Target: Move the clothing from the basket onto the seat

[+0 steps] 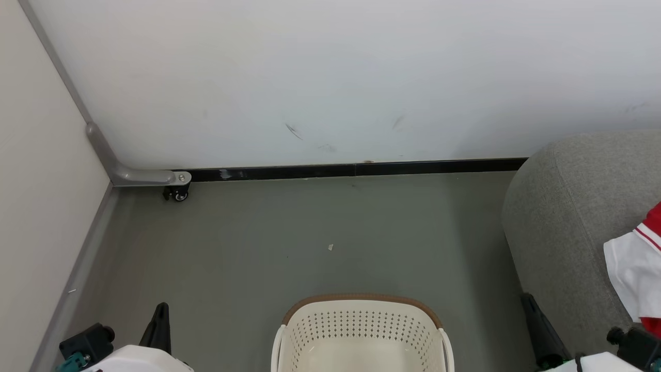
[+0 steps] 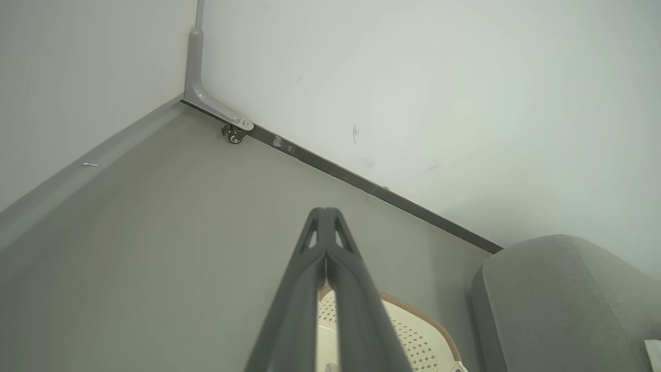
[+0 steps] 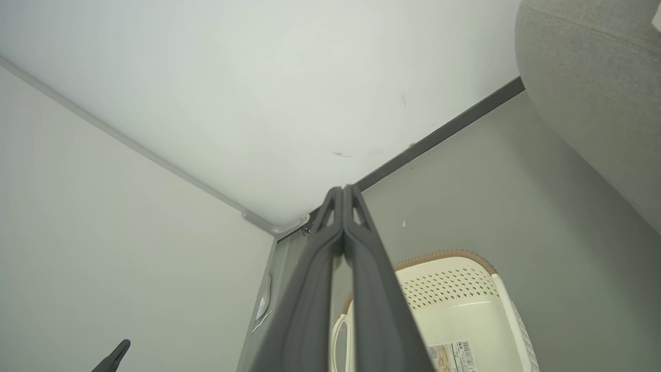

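Red-and-white clothing [image 1: 636, 274] lies on the grey fabric seat [image 1: 563, 217] at the right edge of the head view, a white panel draped over the cushion with red striped trim above it, cut off by the frame. The cream perforated basket [image 1: 361, 298] stands on the grey-green floor [image 1: 248, 243] just left of the seat, its brown woven-look rim towards the white wall [image 1: 330, 77]; in the right wrist view its pale bottom shows with a barcode sticker [image 3: 454, 355]. The left gripper [image 2: 326, 213] hangs above the floor left of the basket, its two dark fingers pressed together at the tips and holding nothing. The right gripper [image 3: 343, 191] sits between basket and seat, fingers likewise pressed together and empty. A small caster wheel [image 1: 178, 194] sits under a grey bracket in the corner, and a white scrap [image 1: 331, 247] lies on the floor.
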Controlling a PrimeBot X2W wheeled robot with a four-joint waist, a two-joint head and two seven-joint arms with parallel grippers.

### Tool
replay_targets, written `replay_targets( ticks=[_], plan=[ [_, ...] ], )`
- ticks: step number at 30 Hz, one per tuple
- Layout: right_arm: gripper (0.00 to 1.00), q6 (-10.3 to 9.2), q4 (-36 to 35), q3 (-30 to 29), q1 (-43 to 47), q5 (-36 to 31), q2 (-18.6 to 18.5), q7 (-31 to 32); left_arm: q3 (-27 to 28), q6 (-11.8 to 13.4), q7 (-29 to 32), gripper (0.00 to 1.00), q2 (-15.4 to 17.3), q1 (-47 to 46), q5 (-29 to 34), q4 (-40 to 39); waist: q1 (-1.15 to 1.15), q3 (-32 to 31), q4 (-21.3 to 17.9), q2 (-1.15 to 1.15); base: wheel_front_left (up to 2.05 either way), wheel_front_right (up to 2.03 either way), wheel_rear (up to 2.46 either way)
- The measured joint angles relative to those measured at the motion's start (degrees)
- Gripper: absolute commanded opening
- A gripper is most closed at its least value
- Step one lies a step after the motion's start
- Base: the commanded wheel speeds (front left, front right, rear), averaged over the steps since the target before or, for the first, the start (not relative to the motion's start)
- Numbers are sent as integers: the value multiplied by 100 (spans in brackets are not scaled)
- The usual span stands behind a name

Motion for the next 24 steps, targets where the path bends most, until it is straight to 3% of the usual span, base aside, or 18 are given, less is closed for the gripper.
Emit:
replay_targets(
  ticks=[11,24],
  plan=[
    [0,-1,160,-18,-207,968,-105,175,215,-213,223,0,-45,0,-779,-51,18,-19,-19,0,0,0,0],
    [0,-1,391,-31,-430,2196,-188,386,494,-455,490,0,-158,0,-1808,-67,-43,45,-46,0,0,0,0]
  ],
)
